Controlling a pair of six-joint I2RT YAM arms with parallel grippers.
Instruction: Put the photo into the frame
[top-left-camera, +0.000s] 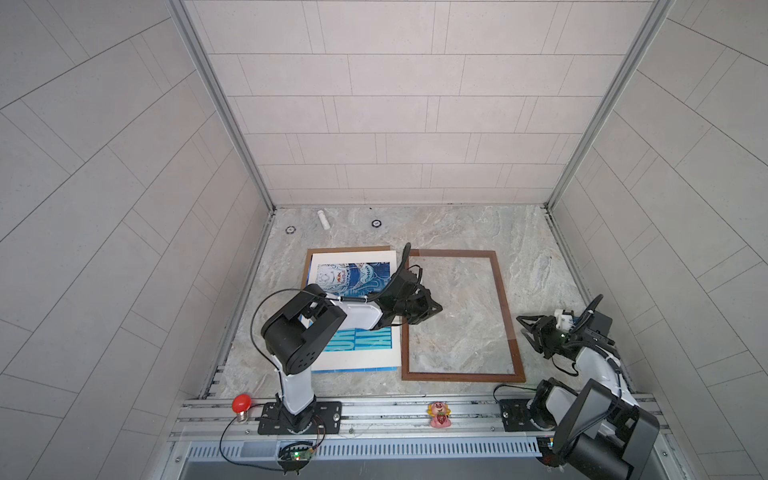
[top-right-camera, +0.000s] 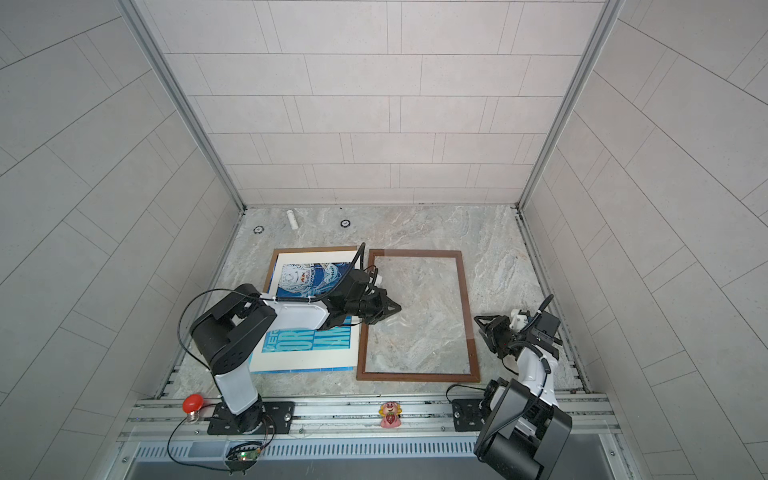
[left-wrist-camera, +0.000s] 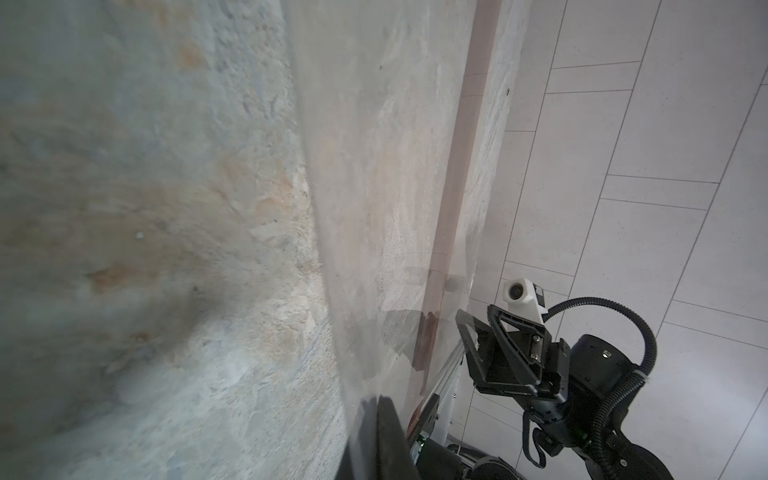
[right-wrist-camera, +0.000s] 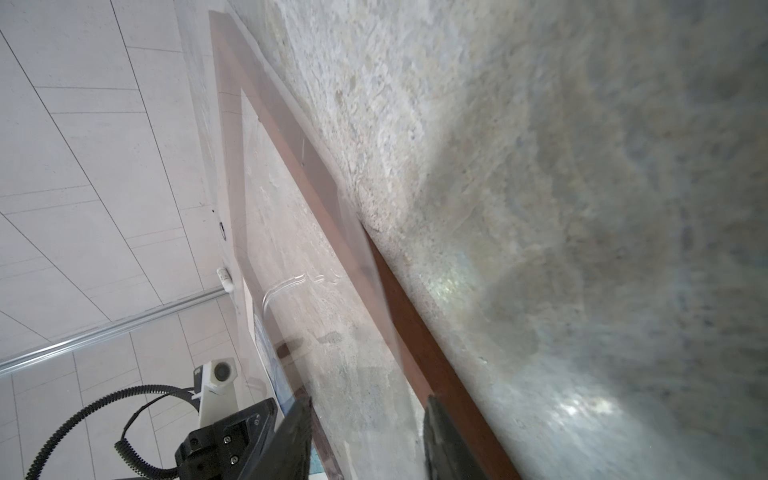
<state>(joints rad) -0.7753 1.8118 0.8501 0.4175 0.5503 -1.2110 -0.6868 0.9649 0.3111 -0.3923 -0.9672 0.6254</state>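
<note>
The photo (top-left-camera: 353, 274) (top-right-camera: 316, 274) lies face up at the left on a brown backing board (top-left-camera: 349, 249), partly hidden under my left arm. To its right the dark-brown frame (top-left-camera: 461, 377) (top-right-camera: 415, 377) lies flat. Its clear pane (top-left-camera: 457, 299) (left-wrist-camera: 395, 187) (right-wrist-camera: 332, 332) is tilted up out of it, reaching over the right rail. My left gripper (top-left-camera: 436, 309) (top-right-camera: 397, 308) (left-wrist-camera: 380, 407) is shut on the pane's edge above the frame's left half. At the frame's right rail, my right gripper (top-left-camera: 521, 326) (top-right-camera: 478, 326) (right-wrist-camera: 368, 436) stands open, its jaws on either side of the pane's far edge.
A white tube (top-left-camera: 323, 219) and two black rings (top-left-camera: 289, 229) (top-left-camera: 376, 223) lie near the back wall. A red button (top-left-camera: 241, 402) and a pink figure (top-left-camera: 439, 414) sit on the front rail. Tiled walls enclose three sides.
</note>
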